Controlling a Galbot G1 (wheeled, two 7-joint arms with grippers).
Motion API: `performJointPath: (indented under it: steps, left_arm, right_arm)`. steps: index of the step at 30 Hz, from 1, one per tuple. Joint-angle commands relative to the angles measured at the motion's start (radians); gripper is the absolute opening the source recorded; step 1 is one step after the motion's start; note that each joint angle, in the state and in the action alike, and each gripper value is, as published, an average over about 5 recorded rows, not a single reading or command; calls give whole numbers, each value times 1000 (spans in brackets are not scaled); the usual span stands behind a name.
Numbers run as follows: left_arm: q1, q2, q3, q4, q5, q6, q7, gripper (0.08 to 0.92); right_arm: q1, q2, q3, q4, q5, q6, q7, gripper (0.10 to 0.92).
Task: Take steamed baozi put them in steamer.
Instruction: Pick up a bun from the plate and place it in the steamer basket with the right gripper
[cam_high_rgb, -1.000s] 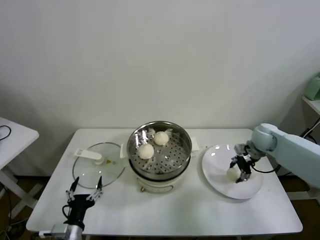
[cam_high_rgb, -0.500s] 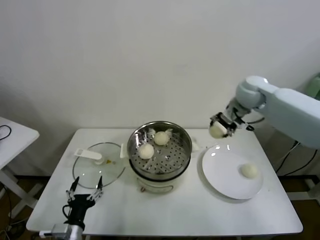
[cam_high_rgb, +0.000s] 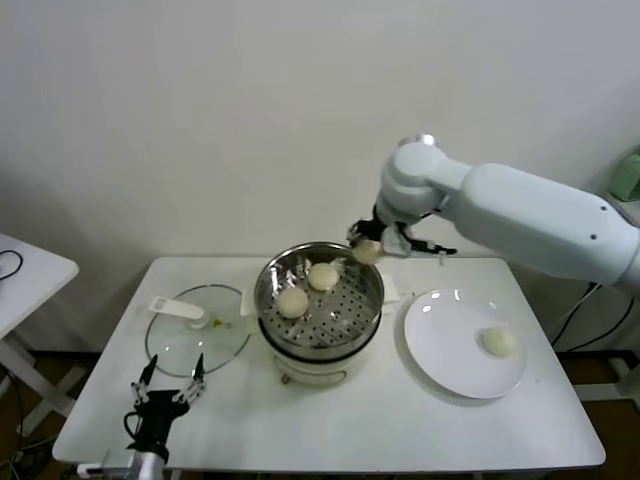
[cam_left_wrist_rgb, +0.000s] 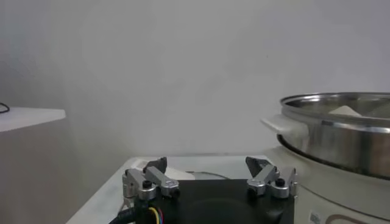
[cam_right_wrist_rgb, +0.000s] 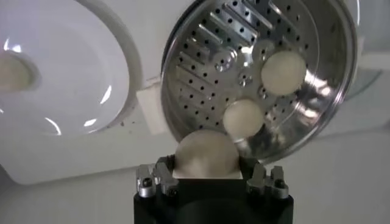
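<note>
My right gripper (cam_high_rgb: 368, 248) is shut on a steamed baozi (cam_right_wrist_rgb: 206, 153), an off-white round bun, and hangs over the back right rim of the steamer (cam_high_rgb: 335, 318). The shiny perforated steamer (cam_right_wrist_rgb: 201, 67) sits on a white pot base and holds two baozi (cam_high_rgb: 292, 301) (cam_high_rgb: 322, 276); the right wrist view shows them too (cam_right_wrist_rgb: 283, 72) (cam_right_wrist_rgb: 244, 117). Another baozi (cam_high_rgb: 498, 341) lies on the white plate (cam_high_rgb: 445, 345) to the steamer's right. My left gripper (cam_high_rgb: 170, 385) stays open and empty near the front left of the table; the left wrist view shows it (cam_left_wrist_rgb: 210, 173) beside the steamer (cam_left_wrist_rgb: 341, 131).
A round glass lid (cam_high_rgb: 197, 335) with a white handle lies flat to the left of the steamer. The white table (cam_high_rgb: 330, 420) has bare room along its front edge. A small side table (cam_high_rgb: 25, 275) stands at the far left.
My right gripper has lifted a baozi off the plate and carried it up and left to above the steamer's rim. The left arm has not moved.
</note>
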Motion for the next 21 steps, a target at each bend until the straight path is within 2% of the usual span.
performJointPath:
  steps: [1, 13, 21]
  left_arm:
    - [4, 8, 0, 9, -4, 5, -1, 823]
    - [4, 17, -2, 17, -12, 16, -1, 823]
    - [14, 12, 7, 9, -11, 24, 1, 823]
  right_arm:
    - [-78, 155, -10, 35, -149, 122, 7, 688]
    - [-114, 159, -101, 47, -41, 125, 32, 690]
    - [-106, 179, -137, -34, -42, 198, 107, 697]
